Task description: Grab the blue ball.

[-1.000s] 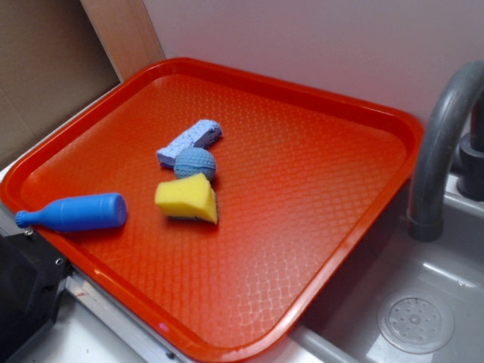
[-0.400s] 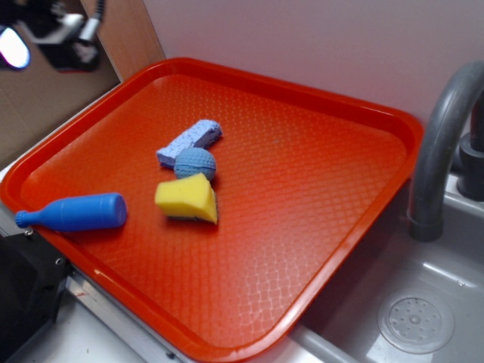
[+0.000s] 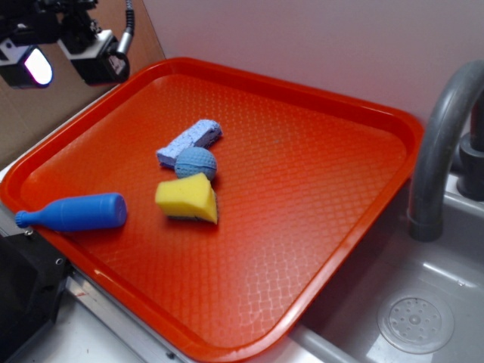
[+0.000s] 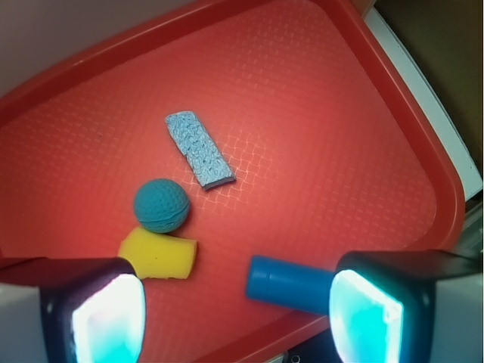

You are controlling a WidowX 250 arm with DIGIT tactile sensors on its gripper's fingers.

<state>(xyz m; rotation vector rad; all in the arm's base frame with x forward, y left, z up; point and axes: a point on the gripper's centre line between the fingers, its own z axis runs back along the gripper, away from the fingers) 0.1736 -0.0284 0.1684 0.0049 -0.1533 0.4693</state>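
Wrist: gripper (image 4: pixel 231 306) spread, empty | blue ball (image 4: pixel 161 205) touches yellow sponge (image 4: pixel 159 255) | your fingers may snag sponge

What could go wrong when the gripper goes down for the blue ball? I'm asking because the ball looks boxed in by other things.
1. The blue ball sits tight between the yellow sponge and the pale blue sponge, so a finger may land on a sponge or pinch it as well.
2. Being round, the ball may roll across the tray if nudged off-centre.
3. The open gripper is far off, so its aim must hold.
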